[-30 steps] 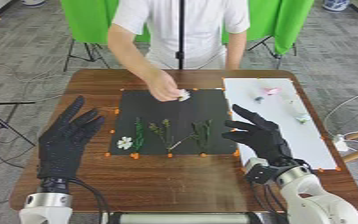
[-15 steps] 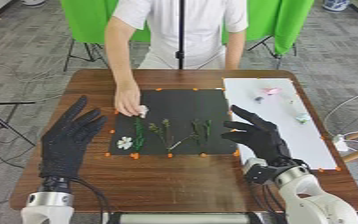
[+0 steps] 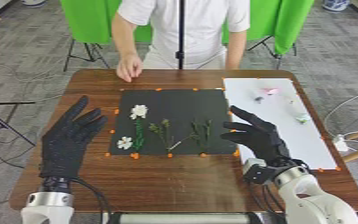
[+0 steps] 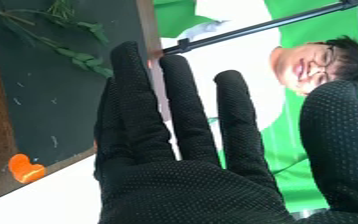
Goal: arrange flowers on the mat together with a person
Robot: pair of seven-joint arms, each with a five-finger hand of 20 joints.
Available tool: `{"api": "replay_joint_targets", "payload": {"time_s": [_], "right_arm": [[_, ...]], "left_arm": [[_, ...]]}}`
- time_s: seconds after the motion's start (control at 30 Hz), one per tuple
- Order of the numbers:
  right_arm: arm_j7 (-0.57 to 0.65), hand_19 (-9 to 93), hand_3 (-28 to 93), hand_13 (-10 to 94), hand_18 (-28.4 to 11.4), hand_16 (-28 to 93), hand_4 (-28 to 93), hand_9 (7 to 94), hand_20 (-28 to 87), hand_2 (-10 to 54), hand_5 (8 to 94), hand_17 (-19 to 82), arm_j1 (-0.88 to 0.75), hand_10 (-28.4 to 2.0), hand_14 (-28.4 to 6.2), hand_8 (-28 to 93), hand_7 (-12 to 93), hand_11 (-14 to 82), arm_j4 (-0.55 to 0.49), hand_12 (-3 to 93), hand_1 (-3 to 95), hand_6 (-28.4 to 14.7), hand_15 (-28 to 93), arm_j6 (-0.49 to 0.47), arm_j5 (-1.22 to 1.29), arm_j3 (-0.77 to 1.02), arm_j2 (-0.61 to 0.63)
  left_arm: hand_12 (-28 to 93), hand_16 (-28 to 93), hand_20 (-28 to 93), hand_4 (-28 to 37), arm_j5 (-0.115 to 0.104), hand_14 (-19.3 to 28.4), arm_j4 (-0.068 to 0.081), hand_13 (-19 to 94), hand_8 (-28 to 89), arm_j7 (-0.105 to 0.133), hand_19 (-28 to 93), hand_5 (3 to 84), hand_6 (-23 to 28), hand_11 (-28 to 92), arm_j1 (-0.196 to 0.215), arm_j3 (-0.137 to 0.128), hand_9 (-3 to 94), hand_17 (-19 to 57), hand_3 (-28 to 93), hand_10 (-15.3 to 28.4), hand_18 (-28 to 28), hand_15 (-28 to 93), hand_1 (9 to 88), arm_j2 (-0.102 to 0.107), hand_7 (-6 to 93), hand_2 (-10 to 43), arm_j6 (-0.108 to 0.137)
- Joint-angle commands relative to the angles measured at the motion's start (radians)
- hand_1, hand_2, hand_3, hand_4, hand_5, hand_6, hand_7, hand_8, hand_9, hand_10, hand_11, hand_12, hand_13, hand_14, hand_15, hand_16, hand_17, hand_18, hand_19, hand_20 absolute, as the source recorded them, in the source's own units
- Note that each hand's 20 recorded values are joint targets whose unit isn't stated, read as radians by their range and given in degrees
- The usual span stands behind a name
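Observation:
My left hand is open at the left of the black mat, over the table. My right hand is held open between the mat and the white sheet; its palm and straight fingers hold nothing in the right wrist view. On the mat's left side a white flower lies at the top of a green stem, with another white flower near the stem's lower end. Leafy stems and more green sprigs lie to the right. A pink flower and a pale green-white one rest on the sheet.
A person's hand hangs at the table's far edge, apart from the flowers. Orange markers line the mat. A thin black pole rises beyond the wooden table.
The person's hand carried the white flower leftward across the mat, let it go above the left green stem, and withdrew to the far edge. Both my hands have stayed in place.

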Motion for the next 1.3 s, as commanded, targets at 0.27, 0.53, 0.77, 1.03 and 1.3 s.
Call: {"api": "replay_joint_targets", "payload": {"time_s": [0.27,0.53,0.77,1.03,1.3], "right_arm": [[0.001,53,81,48,-19.3,12,-28,54.9,17,8.6,42.3,7,0.036,-17.7,-20.5,-14,13,13.1,-0.023,11.2,17.1,1.4,38,0.193,-0.121,0.014,0.068],[0.139,64,82,54,-21.1,10,-28,59.7,18,5.8,45.0,12,0.093,-17.9,-19.0,-14,14,17.3,-0.032,11.6,20.6,0.8,46,0.495,-0.342,0.0,0.196],[0.428,70,80,63,-22.1,8,-28,69.1,14,5.0,48.1,17,0.18,-18.6,-18.1,-13,13,21.4,0.01,11.8,22.4,-0.7,49,0.617,-0.77,-0.072,0.327],[0.7,73,80,70,-22.7,9,-28,72.8,9,3.2,48.9,19,0.296,-18.2,-16.2,-13,12,19.5,0.128,11.6,24.7,-0.8,46,0.498,-1.121,-0.164,0.42],[0.792,76,79,73,-23.1,11,-28,73.9,2,-0.2,47.6,20,0.468,-18.3,-15.1,-13,11,17.2,0.296,11.6,26.3,-1.1,44,0.362,-1.166,-0.284,0.477]], "left_arm": [[9,-10,4,-28.2,-0.009,27.4,0.002,27,-10,0.017,59,35.8,8.5,24,0.005,0.011,36.2,-7.4,78,21.1,23.9,48,22.3,0.017,11.2,9.2,0.011],[9,-10,4,-28.2,-0.013,27.3,0.004,27,-10,0.028,59,35.8,8.6,24,-0.006,0.019,36.2,-7.4,78,21.1,23.9,48,22.4,0.029,11.1,9.2,0.013],[9,-10,4,-28.2,-0.004,27.3,0.001,27,-10,0.011,59,35.8,8.6,24,-0.007,0.019,36.2,-7.4,78,21.2,23.9,48,22.5,0.024,11.2,9.2,0.007],[9,-10,4,-28.2,-0.009,27.3,-0.001,27,-10,0.025,59,35.8,8.6,24,-0.008,0.023,36.1,-7.4,78,21.2,23.9,48,22.5,0.03,11.1,9.2,0.013],[9,-10,4,-28.2,-0.012,27.3,0.003,27,-10,0.034,59,35.8,8.7,24,-0.021,0.033,36.1,-7.4,78,21.2,23.9,48,22.5,0.035,11.2,9.2,0.014]]}}
